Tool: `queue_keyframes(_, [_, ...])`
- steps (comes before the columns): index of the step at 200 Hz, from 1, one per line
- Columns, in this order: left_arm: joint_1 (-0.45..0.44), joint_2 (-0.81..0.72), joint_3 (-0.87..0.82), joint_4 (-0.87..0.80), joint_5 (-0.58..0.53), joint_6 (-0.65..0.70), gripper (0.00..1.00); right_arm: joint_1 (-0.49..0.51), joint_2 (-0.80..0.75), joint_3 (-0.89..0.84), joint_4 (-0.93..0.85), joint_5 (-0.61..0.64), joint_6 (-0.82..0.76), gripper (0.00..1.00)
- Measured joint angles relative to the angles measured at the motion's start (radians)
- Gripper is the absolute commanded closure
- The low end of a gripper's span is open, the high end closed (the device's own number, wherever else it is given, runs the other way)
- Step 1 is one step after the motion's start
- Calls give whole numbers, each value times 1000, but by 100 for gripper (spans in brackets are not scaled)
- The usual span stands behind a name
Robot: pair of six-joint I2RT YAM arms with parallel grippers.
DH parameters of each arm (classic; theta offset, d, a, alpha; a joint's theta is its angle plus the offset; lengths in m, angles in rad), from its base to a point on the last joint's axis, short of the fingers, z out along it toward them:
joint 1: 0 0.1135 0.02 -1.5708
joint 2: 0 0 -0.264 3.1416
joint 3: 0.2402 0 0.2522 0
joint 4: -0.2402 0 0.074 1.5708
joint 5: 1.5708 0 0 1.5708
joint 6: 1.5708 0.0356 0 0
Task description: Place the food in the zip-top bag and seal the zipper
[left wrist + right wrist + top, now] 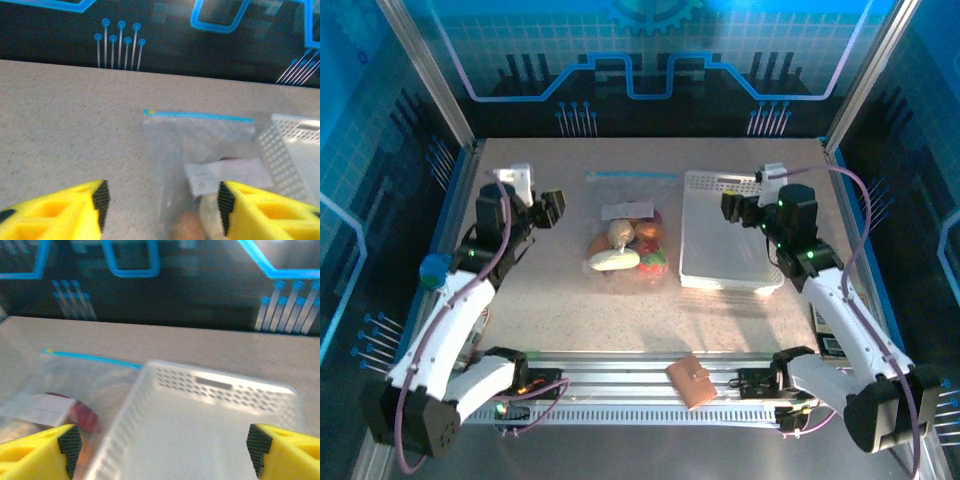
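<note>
Wallet (691,382): one, brown, on the metal rail at 6 o'clock in the top view, between the two arm bases.

Counts: two grippers, one bag, one zipper, one basket, one wallet. At least five food pieces show; they are bunched too closely for an exact count.

Left gripper (162,205): yellow fingers (60,212) spread wide with nothing between them. It sits at 9 o'clock of the bag (628,225), apart from it.

Right gripper (165,445): fingers (285,452) spread wide and gripping nothing. It hangs above the white basket (720,183) with its tips aimed toward 9 o'clock.

Bag: clear, lying flat at table centre. The zipper (631,175) runs straight along its 12 o'clock edge. Whether the zipper is pressed closed, cannot tell. A white label (620,210) sits mid-bag.

Food (625,250): clustered in the 6 o'clock half of the bag, seen through the plastic. It includes white, tan, red, orange and green pieces.

Edges: the basket lies just beside the bag at 3 o'clock, and from the right wrist its corner overlaps the bag's side edge. The basket's 3 o'clock side is well away from the frame rail.

Room: bare table (570,310) lies from the bag toward 9 o'clock, and in a wide strip at 6 o'clock between bag and rail. A narrower strip lies at 12 o'clock beyond the zipper.
</note>
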Motion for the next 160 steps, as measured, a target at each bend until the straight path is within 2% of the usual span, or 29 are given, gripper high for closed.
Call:
queue_keyframes(15, [0, -89, -132, 37, -35, -7, 15, -31, -46, -82, 10, 36, 12, 8])
queue_keyframes(27, [2, -137, -204, 53, -69, -12, 1, -55, -63, -126, 12, 59, 19, 8])
queue_keyframes(58, [20, -181, -252, 97, -171, -8, 1, -93, -71, -142, 16, 88, 22, 7])
queue_keyframes(88, [27, -151, -303, 238, -273, 44, 1, -108, -74, -148, 40, 93, 27, 6])
queue_keyframes(110, [38, -67, -399, 405, -323, 76, 1, -119, -73, -149, 47, 93, 31, 5])
queue_keyframes(160, [53, 224, -577, 795, -350, 80, 1, -127, -68, -149, 50, 90, 37, 3])
